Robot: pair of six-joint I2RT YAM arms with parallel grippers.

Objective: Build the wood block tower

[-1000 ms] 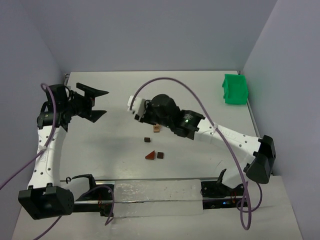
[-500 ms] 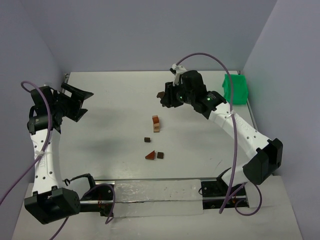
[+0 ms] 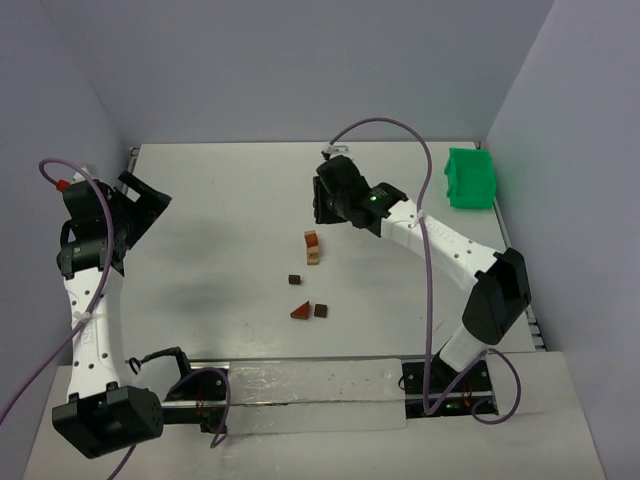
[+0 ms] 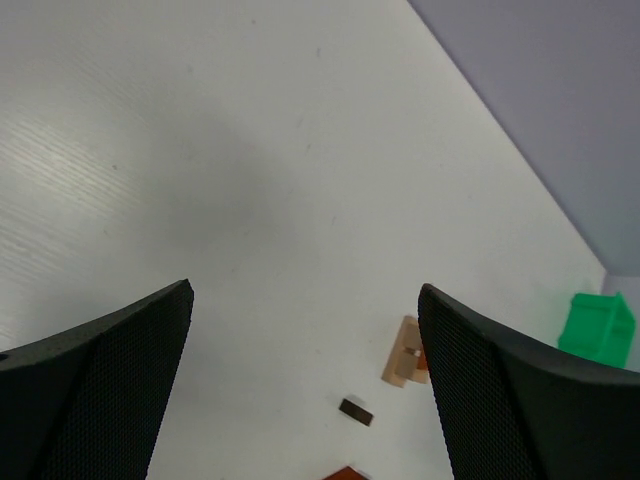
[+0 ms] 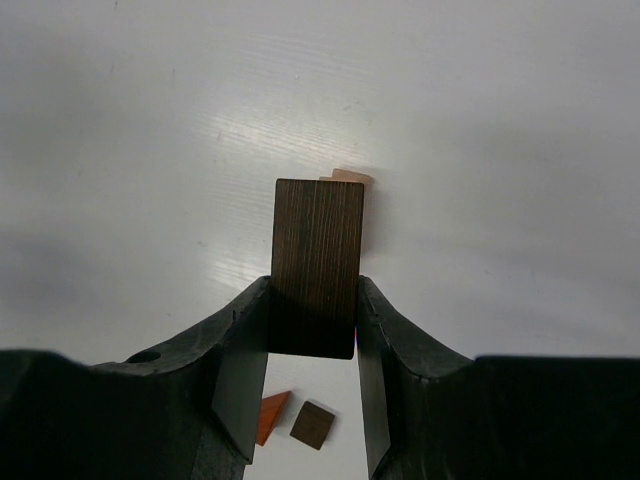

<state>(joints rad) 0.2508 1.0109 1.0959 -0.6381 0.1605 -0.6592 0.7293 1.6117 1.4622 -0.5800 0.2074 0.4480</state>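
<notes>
The wood block tower [image 3: 312,246] is a short stack of tan and reddish-brown pieces near the table's middle. In the left wrist view the tower [image 4: 404,353] lies on the table just left of the right finger. My right gripper [image 3: 323,206] hovers just behind it, shut on a dark brown bar block [image 5: 318,262] that stands up between the jaws. A tan edge of the tower [image 5: 350,177] peeks out behind that bar. Loose wood blocks lie nearer: a small dark piece [image 3: 294,280], a reddish wedge [image 3: 300,311] and a dark cube [image 3: 320,310]. My left gripper [image 3: 140,205] is open and empty at the far left.
A green bin [image 3: 470,178] stands at the back right corner, also visible as the green bin [image 4: 598,325] in the left wrist view. Purple cables arch over both arms. The table's side walls run close to the left arm.
My right arm has swung off the tower towards the back right, then settled just behind it with the dark bar held. The left gripper has drawn back to the left, still open.
</notes>
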